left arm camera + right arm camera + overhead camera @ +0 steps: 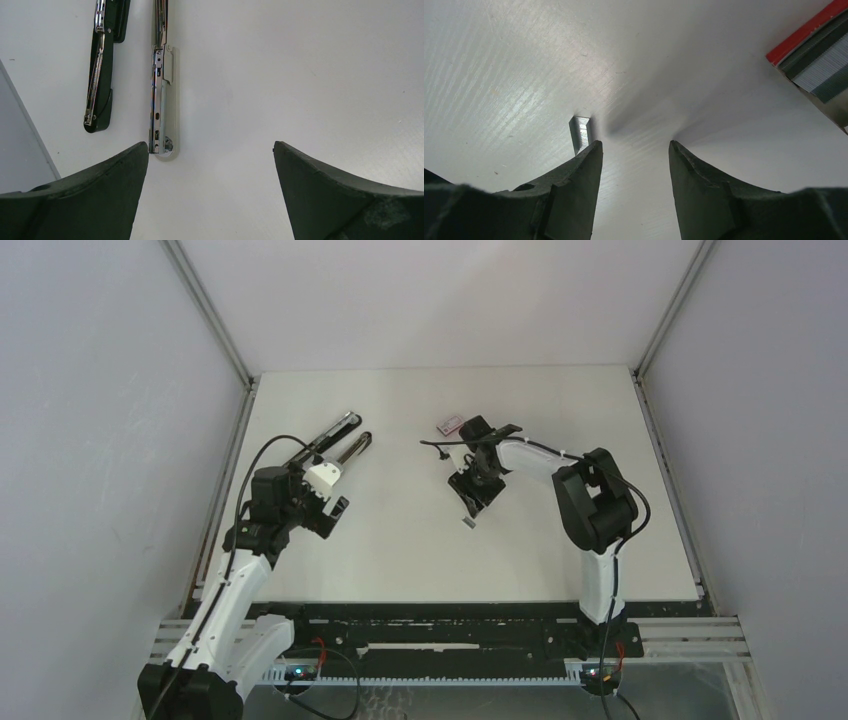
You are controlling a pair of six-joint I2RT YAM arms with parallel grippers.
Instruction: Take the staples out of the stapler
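Note:
Two staplers lie side by side at the back left. In the left wrist view they are a black one and a white one with a chrome magazine. My left gripper is open and empty, and its left fingertip is just short of the magazine's near end; it also shows in the top view. The staples, a tiny grey metallic strip, lie on the table just beyond the left fingertip of my right gripper, which is open and empty. In the top view the strip lies just in front of the right gripper.
A small pinkish box lies behind the right gripper. A red-edged box with grey staple rows shows at the upper right of the right wrist view. The white table has metal rails along its left and right edges.

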